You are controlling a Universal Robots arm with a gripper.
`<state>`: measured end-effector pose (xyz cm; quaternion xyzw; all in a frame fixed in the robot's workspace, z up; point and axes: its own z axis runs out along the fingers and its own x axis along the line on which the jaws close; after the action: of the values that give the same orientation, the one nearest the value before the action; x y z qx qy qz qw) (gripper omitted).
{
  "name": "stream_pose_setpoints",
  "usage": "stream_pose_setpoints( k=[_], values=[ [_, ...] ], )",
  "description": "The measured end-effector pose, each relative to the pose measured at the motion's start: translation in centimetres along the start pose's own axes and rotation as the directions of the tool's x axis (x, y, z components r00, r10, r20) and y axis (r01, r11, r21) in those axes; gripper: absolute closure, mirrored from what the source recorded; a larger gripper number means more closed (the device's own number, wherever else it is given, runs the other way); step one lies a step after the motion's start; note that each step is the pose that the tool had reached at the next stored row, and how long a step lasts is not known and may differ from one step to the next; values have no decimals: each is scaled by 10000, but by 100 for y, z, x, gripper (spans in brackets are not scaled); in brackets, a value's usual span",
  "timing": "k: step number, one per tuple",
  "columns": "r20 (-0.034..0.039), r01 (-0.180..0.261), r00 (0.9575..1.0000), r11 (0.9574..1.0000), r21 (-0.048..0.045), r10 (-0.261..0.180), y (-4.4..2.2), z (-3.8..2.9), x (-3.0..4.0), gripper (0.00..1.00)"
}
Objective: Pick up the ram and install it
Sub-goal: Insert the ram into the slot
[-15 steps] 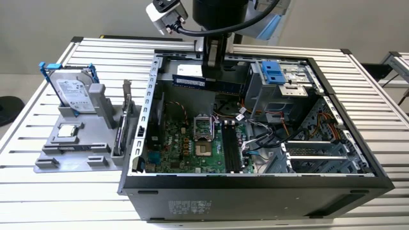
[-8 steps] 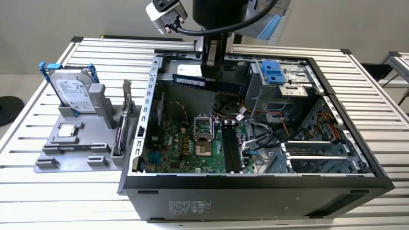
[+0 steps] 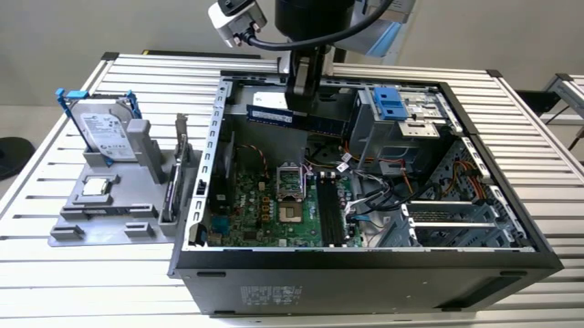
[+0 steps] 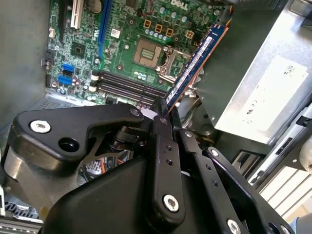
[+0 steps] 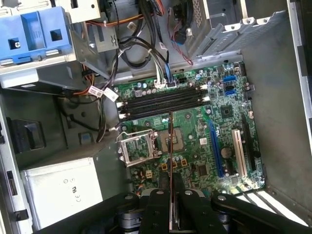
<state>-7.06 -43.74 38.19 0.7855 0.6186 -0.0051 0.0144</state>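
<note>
The ram point(image 3: 272, 115) is a slim blue-green stick, held level above the back of the open computer case point(image 3: 365, 273). My gripper point(image 3: 299, 102) is shut on the ram's middle and hangs over the motherboard point(image 3: 273, 205). In the second wrist view the ram point(image 4: 195, 61) juts out from between the black fingers point(image 4: 158, 114), slanting over the board. The first wrist view has the ram point(image 5: 170, 141) edge-on as a thin line over the processor socket point(image 5: 139, 146). It stays apart from the black memory slots point(image 5: 161, 102), which lie beyond its tip.
A grey fixture point(image 3: 68, 229) at the exterior view's left carries a silver hard drive in a blue frame point(image 3: 100, 130), a processor point(image 3: 96, 188) and an upright card point(image 3: 178, 164). Inside the case are a blue drive cage point(image 3: 390, 102), loose cables point(image 5: 122, 48) and a metal power supply point(image 5: 63, 190).
</note>
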Motion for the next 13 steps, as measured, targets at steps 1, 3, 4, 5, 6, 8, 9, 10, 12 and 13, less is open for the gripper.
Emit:
stream_pose_setpoints(
  k=[1,3,4,5,6,8,9,10,12,13],
  values=[
    [1,-34,10000,10000,1,34,0,0,0,100],
    [3,-98,10000,10000,3,98,0,0,0,100],
    [3,-129,9999,9999,3,129,0,0,0,100],
    [4,-159,9999,9999,4,159,0,0,0,100],
    [3,-191,9998,9998,5,191,0,0,0,100],
    [5,-255,9997,9997,7,255,0,0,0,100],
    [5,-283,9996,9996,7,283,0,0,0,100],
    [5,-316,9995,9995,8,316,0,0,0,100],
    [7,-381,9993,9993,10,381,0,0,0,100],
    [7,-421,9991,9991,10,421,0,0,0,100]
  ],
)
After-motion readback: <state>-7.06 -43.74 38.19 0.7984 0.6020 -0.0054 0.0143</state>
